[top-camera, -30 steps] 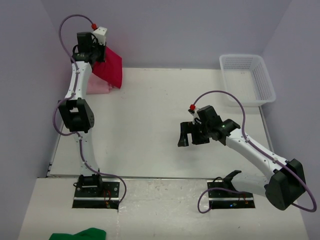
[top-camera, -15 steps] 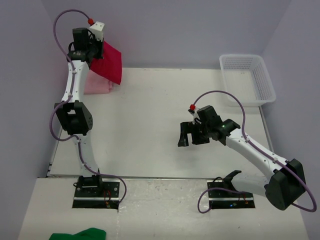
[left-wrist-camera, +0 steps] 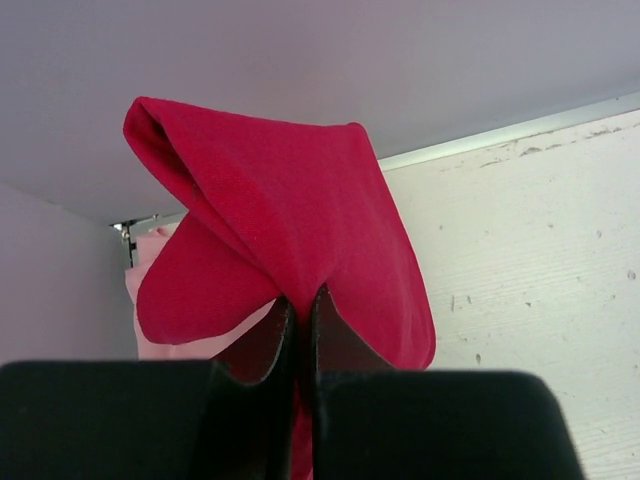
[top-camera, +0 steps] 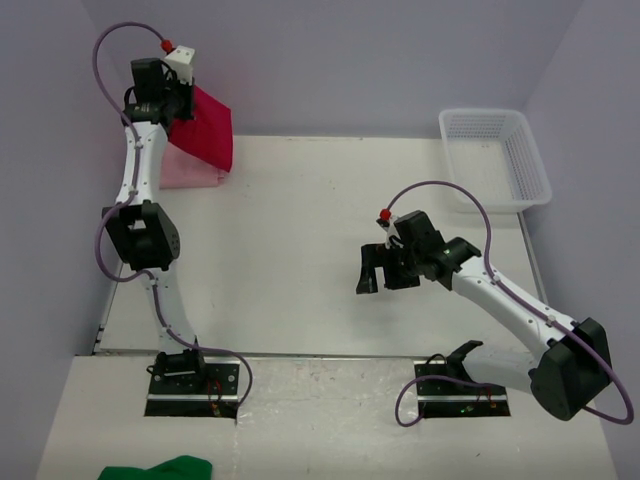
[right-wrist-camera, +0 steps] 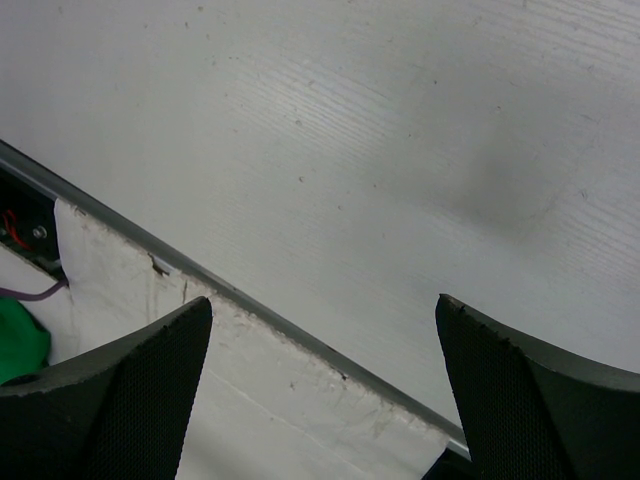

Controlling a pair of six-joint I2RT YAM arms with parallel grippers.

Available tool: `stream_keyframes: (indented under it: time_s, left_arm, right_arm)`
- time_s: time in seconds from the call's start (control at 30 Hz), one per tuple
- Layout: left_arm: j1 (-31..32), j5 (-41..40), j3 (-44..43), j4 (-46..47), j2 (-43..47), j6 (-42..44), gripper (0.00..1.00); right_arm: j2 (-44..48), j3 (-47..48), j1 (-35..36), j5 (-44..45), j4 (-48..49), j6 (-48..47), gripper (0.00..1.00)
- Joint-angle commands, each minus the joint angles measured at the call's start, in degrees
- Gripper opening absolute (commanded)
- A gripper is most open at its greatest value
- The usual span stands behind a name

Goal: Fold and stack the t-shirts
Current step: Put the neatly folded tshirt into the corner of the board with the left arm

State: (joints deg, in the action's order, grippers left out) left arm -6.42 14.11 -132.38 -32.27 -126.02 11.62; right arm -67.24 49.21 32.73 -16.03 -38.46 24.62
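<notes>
The left arm [top-camera: 135,190] reaches up to the far left corner of the tabletop [top-camera: 320,200]. The left jaws are pinched tight on a fold of the red t-shirt [top-camera: 207,128], which hangs from them in the air close to the back wall. In the left wrist view the red t-shirt [left-wrist-camera: 290,210] bunches where the jaws squeeze it and spreads out beyond them into a loose, hood-like fold.

The pink t-shirt [top-camera: 190,172] lies folded flat on the tabletop in that same corner, under the hanging red one. From above, the red cloth's lower edge overlaps it, but I cannot tell whether the two touch. In the left wrist view a strip of the pink t-shirt [left-wrist-camera: 150,250] shows behind the red cloth.

The right arm [top-camera: 500,300] stretches over the middle right of the tabletop. The right jaws stand wide apart with nothing between them, above bare surface.

A white mesh basket [top-camera: 530,165] sits in the far right corner, well apart from both arms. A green cloth [top-camera: 165,468] lies on the near ledge in front of the left arm's base.
</notes>
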Motion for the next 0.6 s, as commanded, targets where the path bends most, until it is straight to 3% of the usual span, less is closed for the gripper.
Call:
stream_keyframes:
  time_s: [0.0,0.23,0.57]
  left_arm:
    - [-1.5,1.3,-1.2,2.7,-1.5,1.0,0.0]
    - [-5.4,4.7,-1.9,3.5,-5.2,0.3,0.0]
    - [-8.1,2.2,-2.4,4.8,-9.6,0.3,0.0]
  right_arm:
    - [1.1,3.5,0.2,0.6,-1.4,0.2,0.93]
    - [1.9,5.5,0.2,2.0,-4.3,1.0,0.93]
    - [-1.7,7.6,0.2,0.0,-4.0,0.7,0.93]
